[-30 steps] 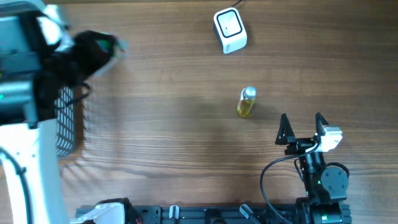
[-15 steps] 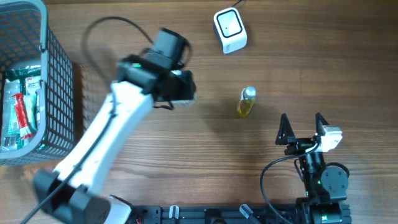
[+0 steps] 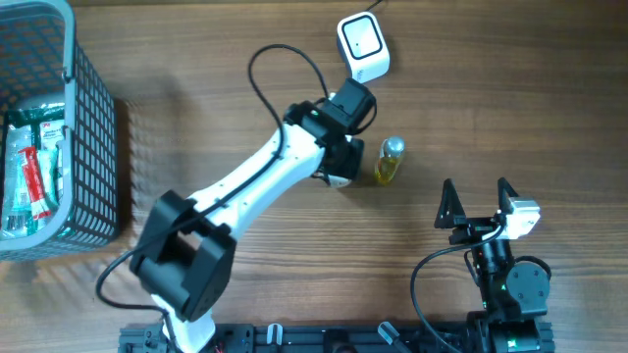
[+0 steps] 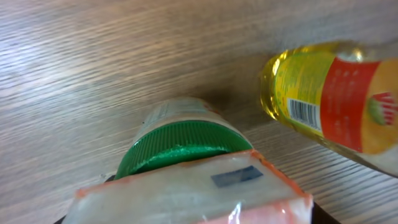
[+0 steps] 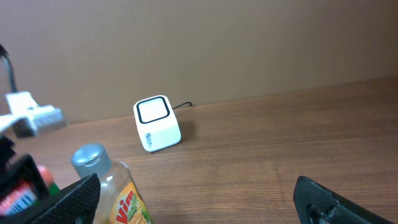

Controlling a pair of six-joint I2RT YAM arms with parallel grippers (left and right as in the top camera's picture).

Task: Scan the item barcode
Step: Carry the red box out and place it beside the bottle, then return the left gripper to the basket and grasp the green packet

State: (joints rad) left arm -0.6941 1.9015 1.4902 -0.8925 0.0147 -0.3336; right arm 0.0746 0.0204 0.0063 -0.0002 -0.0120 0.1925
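Left gripper (image 3: 340,169) pinches a green-capped pack (image 3: 340,180) just beside the yellow bottle (image 3: 389,163), near the white scanner (image 3: 363,47).
Overhead: half a second ago this arm was farther left at mid-table; bottle, scanner and the spread right gripper (image 3: 478,202) have not shifted, and the wire basket (image 3: 94,127) at the far left holds red and green packets (image 3: 31,172). Left wrist: the pack's green cap fills the foreground, the bottle's barcode label to its right. Right wrist: bottle in front, scanner behind.

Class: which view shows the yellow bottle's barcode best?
The left wrist view: the bottle is close, its barcode facing the lens. Overhead shows only a small bottle; the right wrist view shows its cap and label front.
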